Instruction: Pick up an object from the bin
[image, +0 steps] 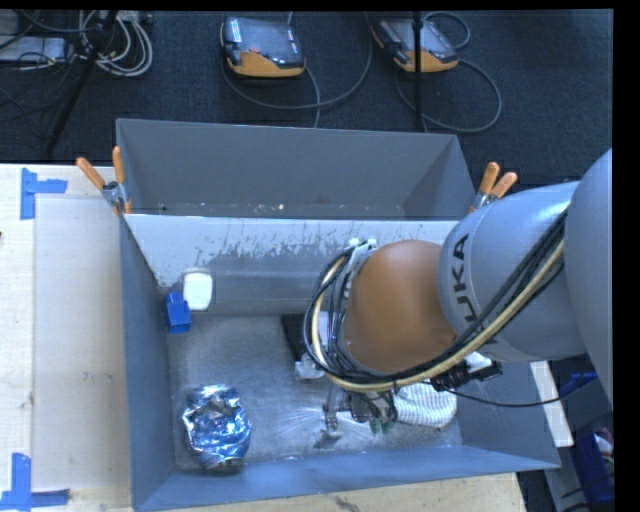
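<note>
The gripper (340, 425) hangs low over the bin's floor near the front wall, about midway along it. Whether the claw is apart or together cannot be told, as the orange cover (400, 305) and looped cables (325, 320) of the wrist hide most of it. Just beside it, toward the arm, lies a white netted bundle (428, 407), perhaps cloth, partly under the wrist. A flat black thing (294, 336) shows behind the gripper. Well apart, in the front left corner, sits a crumpled blue-and-silver foil ball (215, 427). By the left wall of the grey bin (290, 165), a small blue block (178, 313) touches a white piece (198, 290).
</note>
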